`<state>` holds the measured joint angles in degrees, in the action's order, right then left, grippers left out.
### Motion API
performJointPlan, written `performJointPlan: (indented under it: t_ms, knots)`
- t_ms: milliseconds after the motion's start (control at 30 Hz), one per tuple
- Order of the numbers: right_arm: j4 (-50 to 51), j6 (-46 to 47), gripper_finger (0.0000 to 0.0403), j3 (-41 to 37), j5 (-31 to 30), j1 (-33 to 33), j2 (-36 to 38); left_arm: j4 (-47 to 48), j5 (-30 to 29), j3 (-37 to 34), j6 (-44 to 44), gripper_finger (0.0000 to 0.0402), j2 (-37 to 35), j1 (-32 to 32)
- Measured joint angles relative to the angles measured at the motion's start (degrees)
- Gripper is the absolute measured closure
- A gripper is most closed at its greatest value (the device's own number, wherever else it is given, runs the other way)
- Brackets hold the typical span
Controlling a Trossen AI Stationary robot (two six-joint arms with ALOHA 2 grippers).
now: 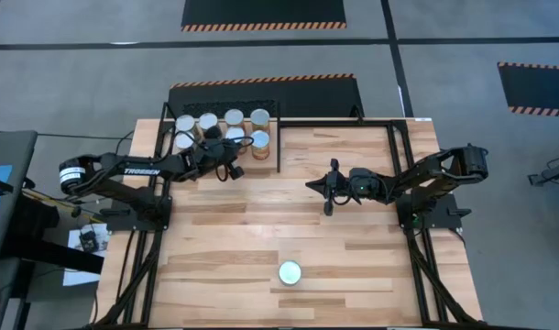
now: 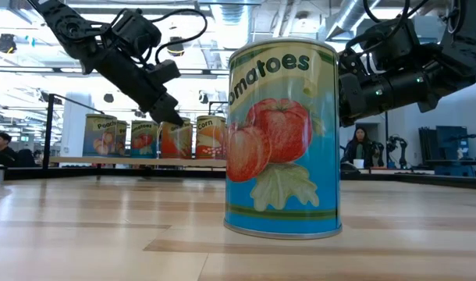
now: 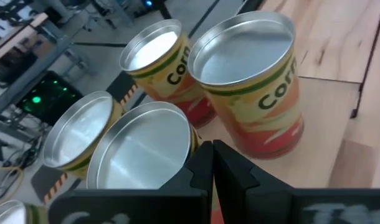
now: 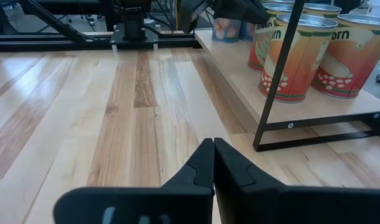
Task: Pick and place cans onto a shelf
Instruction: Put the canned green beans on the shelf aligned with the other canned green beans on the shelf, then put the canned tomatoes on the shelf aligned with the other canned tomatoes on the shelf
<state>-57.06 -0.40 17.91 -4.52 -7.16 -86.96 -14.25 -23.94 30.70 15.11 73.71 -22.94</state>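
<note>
Fingers of the left gripper (image 3: 212, 163) are pressed together, empty, just above the cans (image 3: 255, 81) on the shelf (image 4: 289, 111), likely clear of a placed tin. Right gripper (image 4: 212, 163), fingers also together, hangs over bare tabletop (image 1: 261, 229); the tomato can (image 1: 290, 272) stands well apart. Its grouped neighbours' labels are partly hidden.

We look straight down on the whole table (image 1: 289, 229), level across it from just behind the tomatoes can (image 2: 282, 137), and closely past each wrist's fingers at the shelved cans (image 3: 252, 87), which all views share.
</note>
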Motion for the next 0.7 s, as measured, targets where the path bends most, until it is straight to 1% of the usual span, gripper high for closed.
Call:
performJointPlan:
  t_ms: [267,433,467,533,633,700]
  knots:
    - [0.0,0.0,0.0379,0.0,0.0,0.0,0.0,0.4,-1.0,0.0,0.4,0.0397,0.0,0.5]
    - [0.0,0.0,0.0382,0.0,0.0,0.0,0.0,2.6,-0.2,0.0,0.7,0.0397,-3.0,3.3]
    - [0.0,0.0,0.0383,0.0,0.0,0.0,0.0,3.0,0.7,0.0,0.7,0.0397,-3.9,4.2]
    - [0.0,0.0,0.0382,0.0,0.0,0.0,0.0,4.5,4.6,0.0,0.7,0.0397,-5.9,6.5]
    - [0.0,0.0,0.0379,0.0,0.0,0.0,0.0,6.3,15.7,0.0,0.4,0.0397,-8.0,11.2]
    - [-0.2,0.0,0.0379,0.0,0.0,-0.1,0.0,6.2,20.4,0.0,-0.5,0.0397,-8.3,15.7]
